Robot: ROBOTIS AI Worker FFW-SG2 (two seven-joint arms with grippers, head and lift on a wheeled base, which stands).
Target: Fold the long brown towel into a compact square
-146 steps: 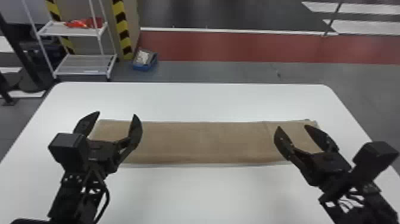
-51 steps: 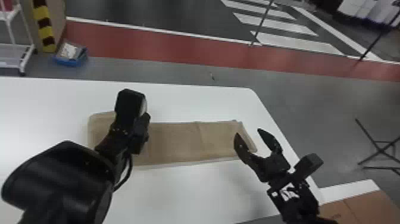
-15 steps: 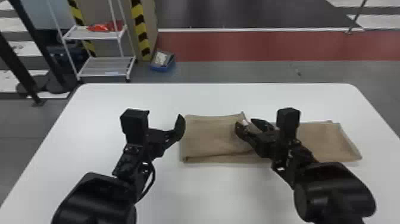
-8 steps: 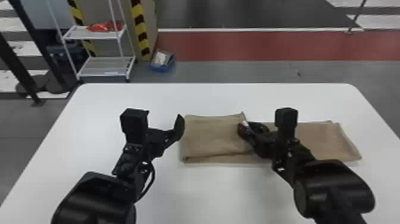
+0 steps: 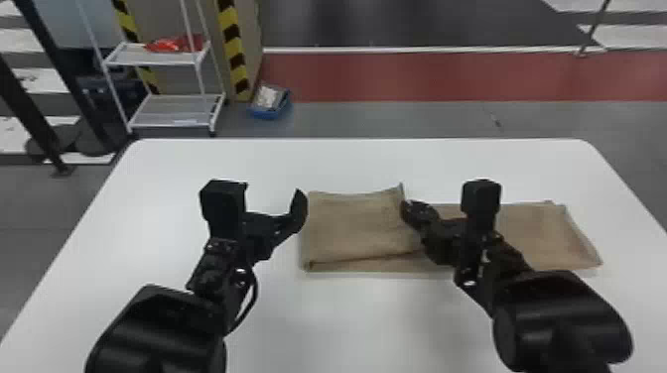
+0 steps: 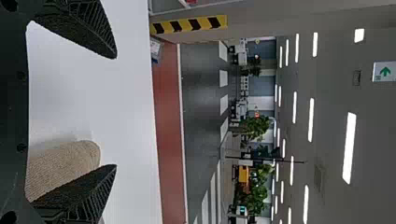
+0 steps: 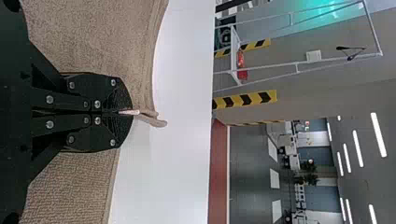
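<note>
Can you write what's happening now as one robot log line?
long brown cloth towel: left end folded over | black right gripper: shut on its edge | black left gripper: open near that fold

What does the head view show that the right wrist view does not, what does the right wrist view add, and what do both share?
Head view: the left pincer, open, and a blue bin.
Right wrist view: ceiling lights and plants.
Both: the brown towel, the right pincer, the white table.
</note>
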